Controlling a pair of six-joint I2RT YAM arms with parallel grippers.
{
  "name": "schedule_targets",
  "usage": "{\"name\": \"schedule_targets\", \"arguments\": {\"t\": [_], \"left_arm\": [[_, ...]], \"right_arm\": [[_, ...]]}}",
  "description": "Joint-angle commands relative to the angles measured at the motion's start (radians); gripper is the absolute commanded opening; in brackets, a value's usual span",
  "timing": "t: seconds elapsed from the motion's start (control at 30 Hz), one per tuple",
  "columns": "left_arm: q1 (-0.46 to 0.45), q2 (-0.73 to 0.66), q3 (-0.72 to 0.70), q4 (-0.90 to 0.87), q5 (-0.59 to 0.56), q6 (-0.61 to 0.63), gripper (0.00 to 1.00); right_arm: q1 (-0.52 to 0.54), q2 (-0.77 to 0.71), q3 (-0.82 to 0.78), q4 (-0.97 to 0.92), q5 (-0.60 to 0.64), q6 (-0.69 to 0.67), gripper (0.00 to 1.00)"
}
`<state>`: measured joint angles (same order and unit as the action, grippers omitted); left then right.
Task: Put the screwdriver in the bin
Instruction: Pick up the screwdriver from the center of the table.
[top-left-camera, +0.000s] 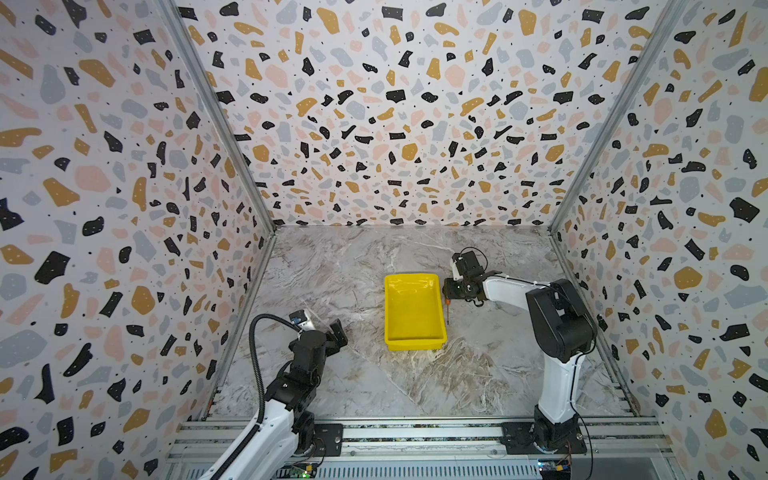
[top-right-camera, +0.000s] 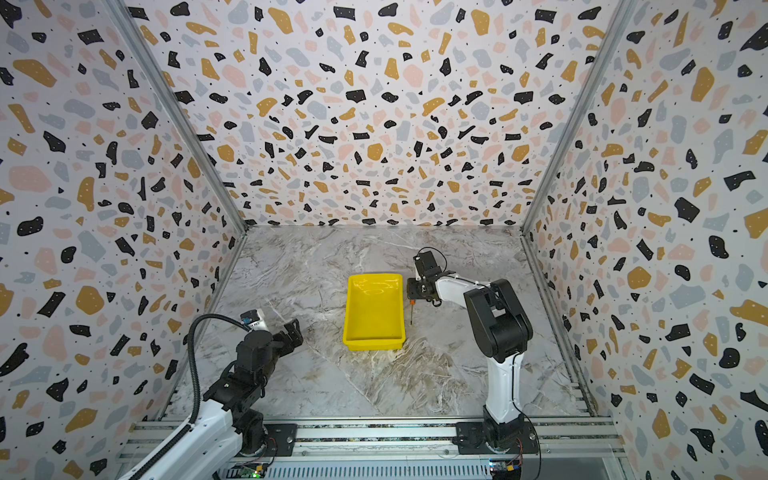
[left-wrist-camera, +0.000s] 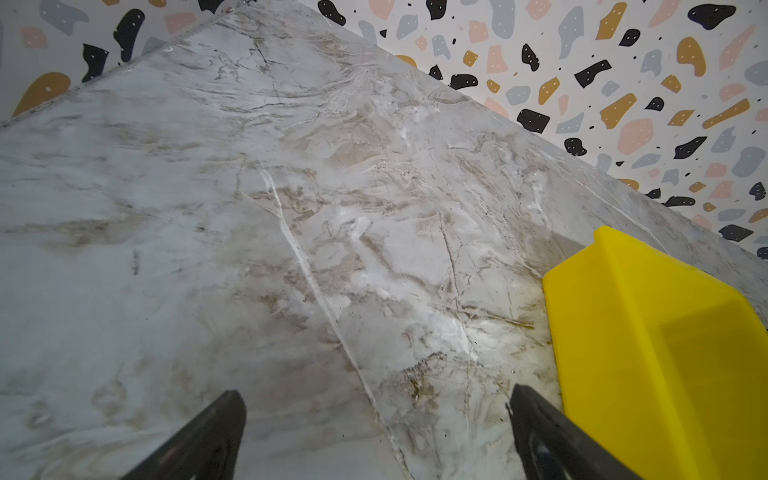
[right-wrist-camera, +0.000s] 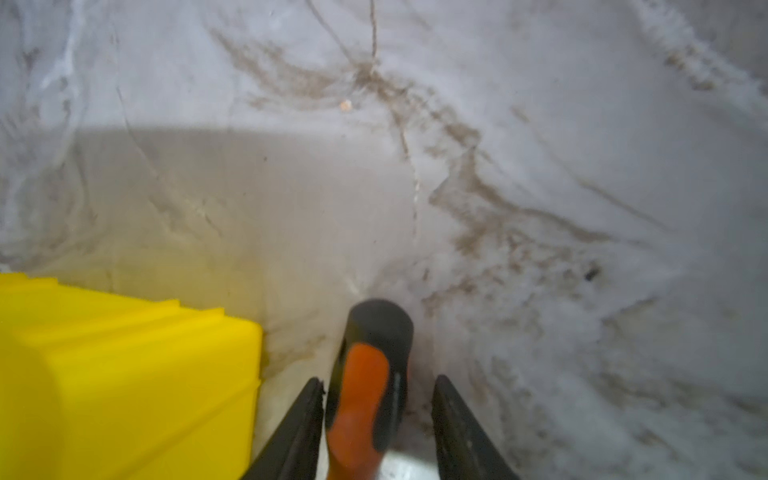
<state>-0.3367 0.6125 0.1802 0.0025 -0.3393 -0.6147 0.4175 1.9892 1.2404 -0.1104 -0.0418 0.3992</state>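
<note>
The right gripper (right-wrist-camera: 376, 399) stands over the orange-handled screwdriver with its black end cap and thin dark shaft (right-wrist-camera: 365, 390). The right wrist view shows the handle between the two black fingers (right-wrist-camera: 299, 432): one finger lies against or very close to the handle, while a strip of grey marbled tabletop (right-wrist-camera: 540, 166) shows between the handle and the other finger. So the jaws are parted around the handle, and whether they press on it cannot be told. This view hides the shaft.

Both top views supply it: below the right gripper (top-left-camera: 453, 289) the screwdriver (top-left-camera: 447, 312) points its thin shaft toward the robot's base, just beside the long wall of the bright yellow shallow rectangular plastic bin (top-left-camera: 411, 338), outside it. In a top view the same pair appears, screwdriver (top-right-camera: 411, 311) next to bin (top-right-camera: 374, 343).

The left gripper (left-wrist-camera: 374, 415) has its dark fingers (left-wrist-camera: 208, 436) spread wide with nothing but marble between them. Only the left wrist view shows how near the bin's outer wall (left-wrist-camera: 623, 332) comes to one of those fingers. From above, the left gripper (top-left-camera: 334, 332) sits well apart from the screwdriver, with the bin between.
</note>
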Motion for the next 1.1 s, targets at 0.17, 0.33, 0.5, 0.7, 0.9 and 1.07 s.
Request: {"name": "schedule_targets", "arguments": {"t": [0.17,0.33,0.5,0.7,0.9,1.07], "left_arm": [[-0.002,0.0,0.015,0.045,-0.03,-0.003,1.0],[-0.002,0.003,0.016,0.045,-0.03,-0.003,1.0],[-0.001,0.009,0.012,0.034,-0.064,-0.021,1.0],[-0.002,0.02,-0.019,0.051,-0.033,-0.077,1.0],[-0.002,0.016,-0.039,0.089,-0.004,-0.08,1.0],[-0.002,0.016,-0.036,0.081,0.001,-0.079,1.0]], "right_arm": [[-0.016,0.033,-0.007,-0.116,0.113,0.036,0.38],[-0.017,-0.019,-0.051,-0.115,0.15,0.047,0.21],[-0.032,-0.198,-0.241,-0.082,0.124,0.055,0.16],[-0.034,-0.571,-0.48,-0.13,0.053,0.078,0.16],[0.042,-0.88,-0.582,-0.171,0.05,0.139,0.18],[0.172,-0.952,-0.57,-0.103,0.089,0.254,0.18]]}}
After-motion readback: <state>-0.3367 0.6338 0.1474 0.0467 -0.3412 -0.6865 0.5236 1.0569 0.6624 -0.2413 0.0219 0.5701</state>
